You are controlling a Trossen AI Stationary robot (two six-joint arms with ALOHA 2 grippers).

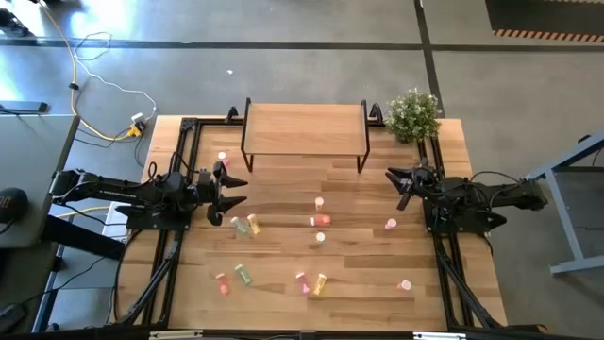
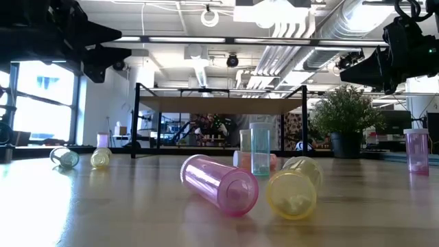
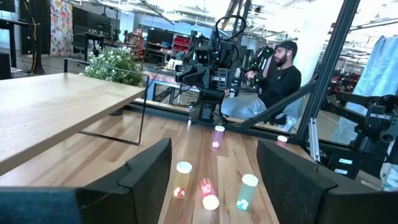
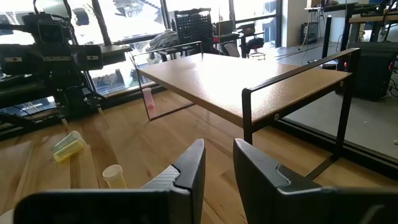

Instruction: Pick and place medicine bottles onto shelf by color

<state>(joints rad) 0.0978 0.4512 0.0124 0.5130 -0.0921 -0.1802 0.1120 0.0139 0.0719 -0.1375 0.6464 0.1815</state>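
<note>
Hovering: left end effector [image 1: 236, 189] agape (empty) | right end effector [image 1: 400, 187] seemingly narrowly parted, near shelf [image 1: 304, 127]

Open-plan robotics lab or workshop.
Exposed ceiling ducts [image 2: 322, 27] upper right of the low view, a concrete floor [image 1: 283, 57], other rigs behind a seated person [image 3: 273, 81].

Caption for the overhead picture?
Two robot arms flank an empty shelf, small coloured medicine bottles scattered across the table.

Translucent glossy plastic bottles [image 2: 219, 184]; matt wood shelf [image 1: 304, 128].
</note>
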